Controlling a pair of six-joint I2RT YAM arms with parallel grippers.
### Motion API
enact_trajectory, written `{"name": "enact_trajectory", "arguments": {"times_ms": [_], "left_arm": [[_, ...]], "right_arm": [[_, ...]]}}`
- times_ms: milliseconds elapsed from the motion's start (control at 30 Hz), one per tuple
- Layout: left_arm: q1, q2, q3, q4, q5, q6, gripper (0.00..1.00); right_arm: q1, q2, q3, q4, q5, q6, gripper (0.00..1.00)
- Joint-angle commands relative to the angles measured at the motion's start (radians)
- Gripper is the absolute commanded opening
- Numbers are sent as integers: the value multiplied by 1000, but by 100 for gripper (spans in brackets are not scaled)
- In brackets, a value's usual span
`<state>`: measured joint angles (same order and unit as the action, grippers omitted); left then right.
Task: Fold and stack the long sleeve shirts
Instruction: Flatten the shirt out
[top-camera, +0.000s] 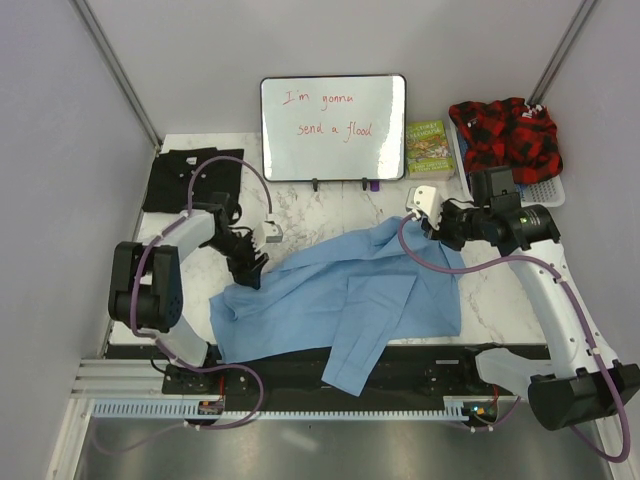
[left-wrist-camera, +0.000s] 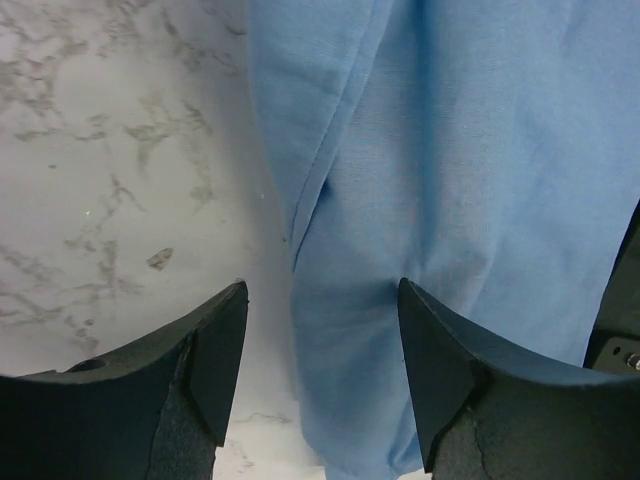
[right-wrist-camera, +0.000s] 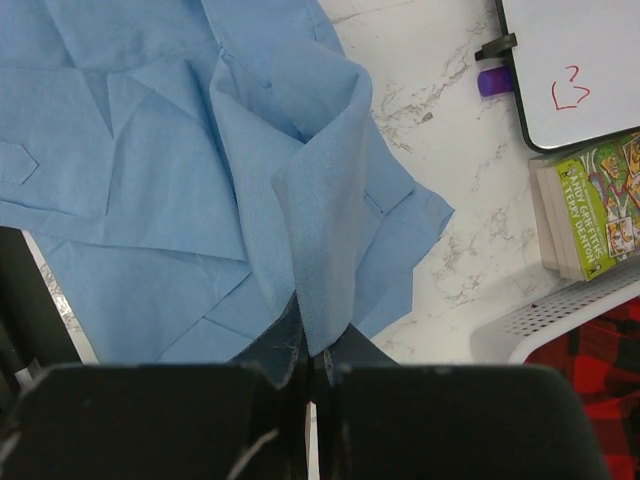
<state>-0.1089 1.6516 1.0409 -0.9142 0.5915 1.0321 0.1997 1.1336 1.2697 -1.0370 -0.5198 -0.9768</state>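
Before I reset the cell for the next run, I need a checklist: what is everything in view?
light blue shirt: one, light blue, crumpled over the table's middle and near edge
black shirt: one, black, far left corner
whiteboard: one, white with red handwriting, far edge
book: one, green cover, right of whiteboard
plaid garment: one, red and black, in basket
basket: one, white, far right
table: one, white marble
left end effector: black, open over light blue shirt's edge
right end effector: black, shut on light blue shirt

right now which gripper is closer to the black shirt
Left. The left gripper hangs open close to the black shirt, off its near right corner. The right gripper is far across the table, pinching the blue shirt.
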Motion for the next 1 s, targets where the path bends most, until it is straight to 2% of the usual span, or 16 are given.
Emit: {"name": "enact_trajectory", "arguments": {"times_ms": [0,167,300,433,733,900,967], "left_arm": [[-26,2,-33,31,-15,-38,67],[-24,-152,-68,135,36,-6,66],[-51,-222,-90,288,21,-64,67],[-126,-190,-97,354,-36,-60,63],[-253,-168,-185,531,-139,-90,61],[-270,-127,-185,574,-196,-90,59],[-267,-113,-183,603,-242,-98,53]], "right_arm": [[-2,-24,-10,-30,15,-32,0],[-2,-67,-47,-37,14,-37,0],[-2,-63,-44,-37,20,-31,0],[0,-61,-40,-35,20,-30,0],[-2,-55,-17,-35,27,-16,0],[-3,-52,-4,-37,40,-19,0],[-6,-54,-1,-38,40,-19,0]]}}
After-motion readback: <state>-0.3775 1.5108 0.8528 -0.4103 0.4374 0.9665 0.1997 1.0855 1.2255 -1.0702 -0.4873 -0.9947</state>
